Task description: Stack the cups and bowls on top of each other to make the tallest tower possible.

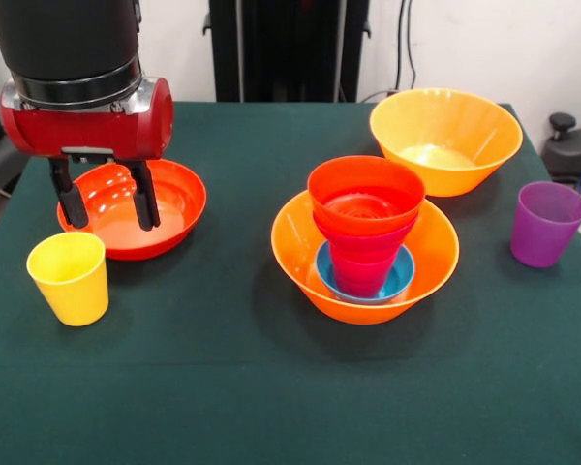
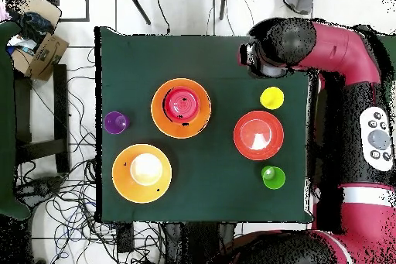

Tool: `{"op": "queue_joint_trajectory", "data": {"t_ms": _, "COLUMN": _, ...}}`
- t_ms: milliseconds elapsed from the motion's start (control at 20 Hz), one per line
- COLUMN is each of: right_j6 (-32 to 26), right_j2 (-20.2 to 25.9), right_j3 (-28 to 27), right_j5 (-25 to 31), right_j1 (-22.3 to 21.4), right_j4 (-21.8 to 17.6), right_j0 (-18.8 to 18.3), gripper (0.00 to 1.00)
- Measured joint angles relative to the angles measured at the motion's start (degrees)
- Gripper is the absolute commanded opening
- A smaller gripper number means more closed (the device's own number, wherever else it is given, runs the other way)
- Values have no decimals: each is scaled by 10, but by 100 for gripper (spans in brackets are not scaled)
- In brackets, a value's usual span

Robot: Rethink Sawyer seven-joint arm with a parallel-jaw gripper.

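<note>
My gripper [image 1: 107, 215] hangs open and empty at the left, raised above the table. Its fingers [image 1: 143, 199] show in front of the wide shallow red-orange bowl [image 1: 179, 208]. The yellow cup [image 1: 70, 276] stands just in front of and below it. The tower [image 1: 365, 232] rises from a large orange bowl [image 1: 436, 257]: a blue bowl [image 1: 399, 278], crimson-pink and magenta pieces, and a small red-orange bowl [image 1: 366, 192] on top. A second large orange bowl [image 1: 445, 136] stands empty behind it. The purple cup [image 1: 547, 223] stands at the right. The green cup [image 2: 272, 176] shows only in the overhead view.
In the overhead view the arm's wrist [image 2: 271, 48] covers the gripper, beside the yellow cup [image 2: 271, 97]. The dark green table [image 1: 271, 387] ends close to the purple cup. Boxes and cables lie on the floor beyond the table.
</note>
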Motion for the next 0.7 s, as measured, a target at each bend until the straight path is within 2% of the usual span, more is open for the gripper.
{"op": "queue_joint_trajectory", "data": {"t_ms": 700, "right_j6": -3, "right_j2": 2, "right_j3": 0, "right_j5": 0, "right_j1": 14, "right_j4": -6, "right_j0": -4, "gripper": 100}}
